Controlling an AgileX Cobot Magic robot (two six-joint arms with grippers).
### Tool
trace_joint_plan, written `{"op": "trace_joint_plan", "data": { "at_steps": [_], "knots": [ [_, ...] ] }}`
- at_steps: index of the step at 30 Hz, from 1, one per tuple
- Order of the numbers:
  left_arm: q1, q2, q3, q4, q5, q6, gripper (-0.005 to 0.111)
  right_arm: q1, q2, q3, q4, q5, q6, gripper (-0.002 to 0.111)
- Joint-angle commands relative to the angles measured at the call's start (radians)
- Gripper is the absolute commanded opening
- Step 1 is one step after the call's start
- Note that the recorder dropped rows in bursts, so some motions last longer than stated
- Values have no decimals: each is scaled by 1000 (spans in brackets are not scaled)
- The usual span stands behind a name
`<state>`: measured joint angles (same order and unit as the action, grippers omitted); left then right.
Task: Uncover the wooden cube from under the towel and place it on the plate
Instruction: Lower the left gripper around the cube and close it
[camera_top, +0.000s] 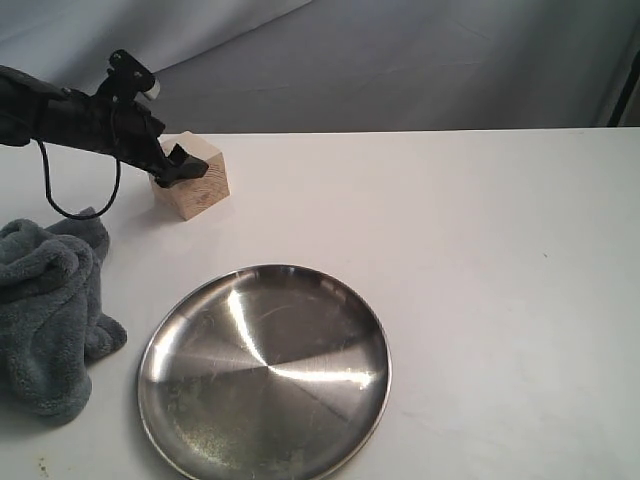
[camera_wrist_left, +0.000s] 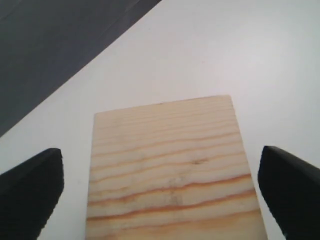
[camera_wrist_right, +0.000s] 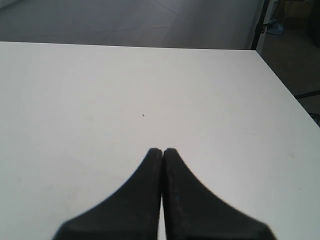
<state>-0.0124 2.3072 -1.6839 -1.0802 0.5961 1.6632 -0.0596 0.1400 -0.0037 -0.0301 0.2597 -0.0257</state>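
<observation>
Now the cube (camera_top: 192, 180) stands bare on the desk (camera_top: 480, 260) close to the far left corner, and the towel (camera_top: 50, 310) lies bunched at the left edge, well apart from it. So the uncovering looks done and the step in hand is the grasp. The left tool (camera_top: 175, 168) brackets the cube. In the left wrist view its fingers (camera_wrist_left: 32, 192) stand wide open, one on each side, with a strip of desk showing between each finger and the wood, so it holds nothing yet. To do this well, I judge the tool should stay centred so both gaps close together. It should pinch two flat opposite faces, not an edge, sit low enough for a full bite on the wood, and close firmly before any lift, since raw wood can slip or twist on a shallow hold. The plate (camera_top: 265, 372) lies empty toward the near edge, left of the middle, so the carry should be short and clear of the towel. The left arm reaches in from the left edge, low over the desk and nearly level, dipping slightly toward the cube, with a cable loop hanging beneath it. The right tool (camera_wrist_right: 163, 151) is closed tip to tip with nothing between, over bare desk.
</observation>
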Motion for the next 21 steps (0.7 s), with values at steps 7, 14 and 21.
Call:
{"op": "trace_joint_plan", "data": {
  "at_steps": [7, 14, 21],
  "knots": [
    [-3, 63, -8, -18, -65, 17, 105, 2, -6, 4, -4, -6, -1, 0],
    [-5, 70, -8, -95, -101, 19, 104, 2, -6, 4, -4, -6, -1, 0],
    [-10, 70, -8, -86, -64, 19, 61, 2, -6, 4, -4, -6, -1, 0]
  ]
}}
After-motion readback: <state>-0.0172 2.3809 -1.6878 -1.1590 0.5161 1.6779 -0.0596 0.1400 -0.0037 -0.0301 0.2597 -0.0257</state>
